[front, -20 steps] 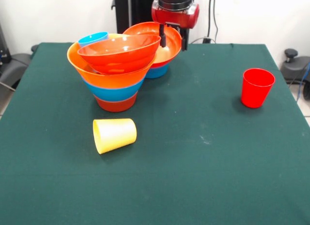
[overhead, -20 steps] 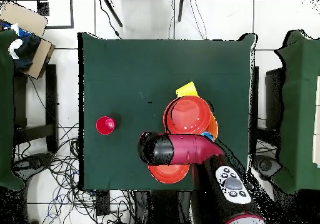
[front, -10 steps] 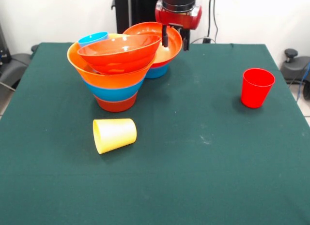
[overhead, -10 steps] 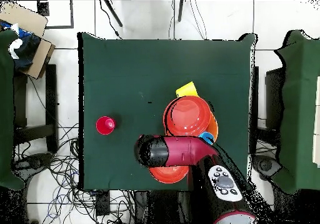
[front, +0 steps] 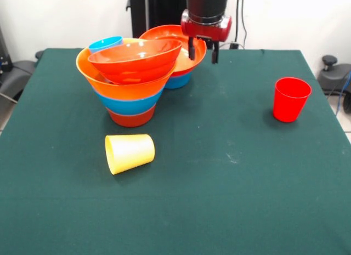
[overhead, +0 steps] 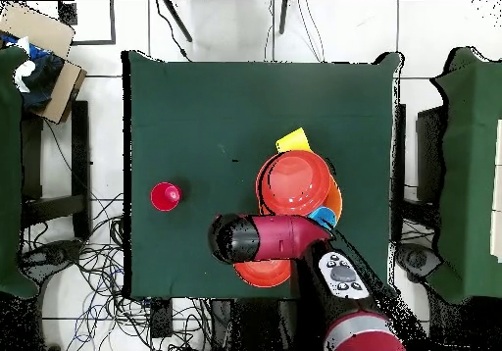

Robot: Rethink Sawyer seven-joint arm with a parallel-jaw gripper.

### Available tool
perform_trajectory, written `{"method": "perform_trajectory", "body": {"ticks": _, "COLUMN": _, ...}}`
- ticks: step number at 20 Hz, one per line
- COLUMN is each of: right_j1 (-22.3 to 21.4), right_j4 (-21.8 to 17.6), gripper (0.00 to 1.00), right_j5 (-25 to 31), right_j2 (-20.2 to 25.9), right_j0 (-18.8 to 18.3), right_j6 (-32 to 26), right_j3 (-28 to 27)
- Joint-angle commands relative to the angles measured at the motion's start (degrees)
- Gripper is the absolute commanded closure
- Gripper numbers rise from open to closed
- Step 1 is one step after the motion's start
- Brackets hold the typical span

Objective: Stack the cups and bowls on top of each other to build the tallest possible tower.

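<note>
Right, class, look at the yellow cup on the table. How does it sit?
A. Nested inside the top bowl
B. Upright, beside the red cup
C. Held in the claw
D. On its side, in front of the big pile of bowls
D: the yellow cup lies on its side on the green table, alone, on the camera side of the tower.

One camera faces the robot across the table; another looks straight down on it.
</note>
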Motion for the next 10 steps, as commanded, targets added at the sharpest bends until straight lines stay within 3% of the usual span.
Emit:
{"method": "perform_trajectory", "body": {"ticks": 1, "right_j1": 4.91, "right_j4": -1.66, "gripper": 0.0, "right_j5": -4.84, "right_j2": -0.1, "right_j0": 1.07, "right_j6": 4.08, "right_j3": -5.19}}
{"method": "perform_trajectory", "body": {"ticks": 10, "right_j1": 5.97, "right_j4": -2.29, "gripper": 0.0, "right_j5": -5.41, "right_j2": -2.15, "right_j0": 3.12, "right_j6": 3.77, "right_j3": -7.22}}
